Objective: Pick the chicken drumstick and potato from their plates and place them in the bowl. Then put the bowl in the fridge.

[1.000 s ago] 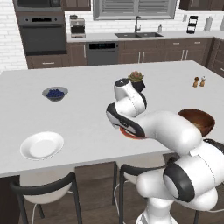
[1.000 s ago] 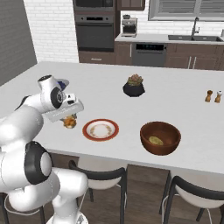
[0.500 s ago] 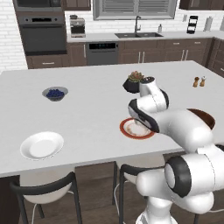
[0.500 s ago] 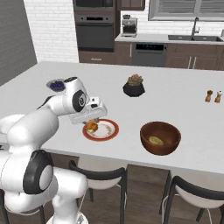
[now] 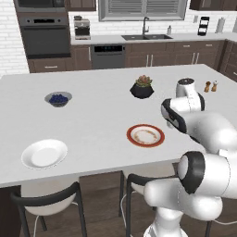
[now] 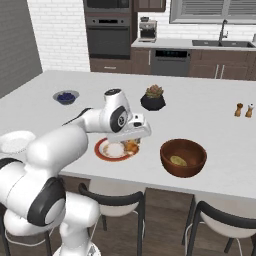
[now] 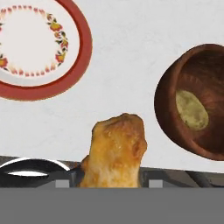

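Chicken drumstick [image 7: 114,151] sits clamped in the end effector [image 6: 132,146], above the bench [image 6: 210,115]. In the hand view, the bowl [image 7: 205,140] holding the potato [image 7: 191,110] lies at two o'clock and the red-rimmed plate [image 7: 65,78] at eleven.

The robot's arm [image 6: 65,145] is built of rounded, glossy white shells joined by dark grey to black rings at the joints. Its links are thick and bulbous, narrowing toward the wrist. A white, boxy hand housing [image 6: 134,131] caps the end.
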{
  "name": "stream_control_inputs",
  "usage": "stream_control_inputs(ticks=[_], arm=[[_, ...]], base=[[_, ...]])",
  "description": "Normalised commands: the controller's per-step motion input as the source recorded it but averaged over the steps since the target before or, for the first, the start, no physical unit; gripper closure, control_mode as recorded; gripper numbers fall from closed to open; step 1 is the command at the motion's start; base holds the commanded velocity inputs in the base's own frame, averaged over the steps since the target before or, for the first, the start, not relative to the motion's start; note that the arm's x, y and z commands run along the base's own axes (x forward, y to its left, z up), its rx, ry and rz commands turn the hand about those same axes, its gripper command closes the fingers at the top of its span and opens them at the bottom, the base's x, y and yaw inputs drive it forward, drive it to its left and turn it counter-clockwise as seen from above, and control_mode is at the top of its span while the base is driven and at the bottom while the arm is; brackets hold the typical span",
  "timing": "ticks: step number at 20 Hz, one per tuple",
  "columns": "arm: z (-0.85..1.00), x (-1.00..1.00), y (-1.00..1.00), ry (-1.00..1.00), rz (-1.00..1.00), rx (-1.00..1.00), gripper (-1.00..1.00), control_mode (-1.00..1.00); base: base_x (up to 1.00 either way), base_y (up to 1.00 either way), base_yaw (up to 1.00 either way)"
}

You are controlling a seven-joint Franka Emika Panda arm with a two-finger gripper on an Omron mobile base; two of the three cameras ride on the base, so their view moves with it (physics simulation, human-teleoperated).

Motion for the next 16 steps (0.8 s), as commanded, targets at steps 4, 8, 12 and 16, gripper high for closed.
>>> stream_control_inputs(ticks=[4, 8, 12, 16], arm=[[0.45, -0.04, -1.0, 0.0, -0.01, 0.0, 1.0, -1.0], [0.13, 0.01, -1.0, 0.0, -0.02, 0.0, 1.0, -1.0], [-0.26, 0.18, -0.85, -0.01, 0.0, -0.01, 1.0, -1.0], [0.0, 0.64, -0.64, 0.0, 0.0, 0.0, 1.0, -1.0]], base=[[0.0, 0.0, 0.0], [0.0, 0.0, 0.0], [0.0, 0.0, 0.0], [0.0, 0.0, 0.0]])
